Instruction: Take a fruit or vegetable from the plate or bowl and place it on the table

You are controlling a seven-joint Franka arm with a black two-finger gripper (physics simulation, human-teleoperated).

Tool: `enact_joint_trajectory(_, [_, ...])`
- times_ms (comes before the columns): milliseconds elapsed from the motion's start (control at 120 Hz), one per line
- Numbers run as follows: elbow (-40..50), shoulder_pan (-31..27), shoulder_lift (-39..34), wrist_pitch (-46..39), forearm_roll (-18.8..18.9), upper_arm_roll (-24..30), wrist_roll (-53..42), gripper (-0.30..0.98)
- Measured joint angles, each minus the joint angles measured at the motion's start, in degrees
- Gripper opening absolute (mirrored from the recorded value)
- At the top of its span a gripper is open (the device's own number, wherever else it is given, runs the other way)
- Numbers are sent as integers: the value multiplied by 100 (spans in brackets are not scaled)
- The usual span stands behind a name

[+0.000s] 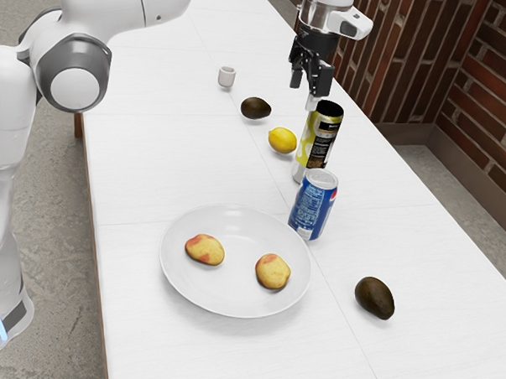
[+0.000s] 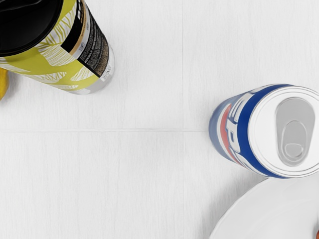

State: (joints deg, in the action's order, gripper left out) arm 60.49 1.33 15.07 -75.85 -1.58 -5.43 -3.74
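Black two-finger gripper (image 1: 308, 88) stands empty, fingers clearly parted; two rounded yellow-and-red fruits (image 1: 273, 272) lie on the round white ceramic-looking plate (image 1: 235, 303); approach needs clearance above the blue metal can (image 1: 311, 210), then centred, vertical descent

I see two yellow fruits blushed with red, whole and lumpy: an oblong fruit (image 1: 204, 249) toward the exterior view's left and a rounder fruit (image 1: 273, 272) toward its right. They lie apart on my round, glossy white plate (image 1: 233, 301), which sits level on the white wood-grained table (image 1: 151, 173).
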Motion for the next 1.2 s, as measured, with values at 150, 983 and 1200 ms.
enact_joint_trajectory(150, [0,0,0,0,0,2,-5,69])
enact_joint_trajectory(983, [-409,42,-491,268,-464,-232,4,69])
enact_joint_trajectory(1200, [1493,90,-1395,27,-1,661,-274,69])
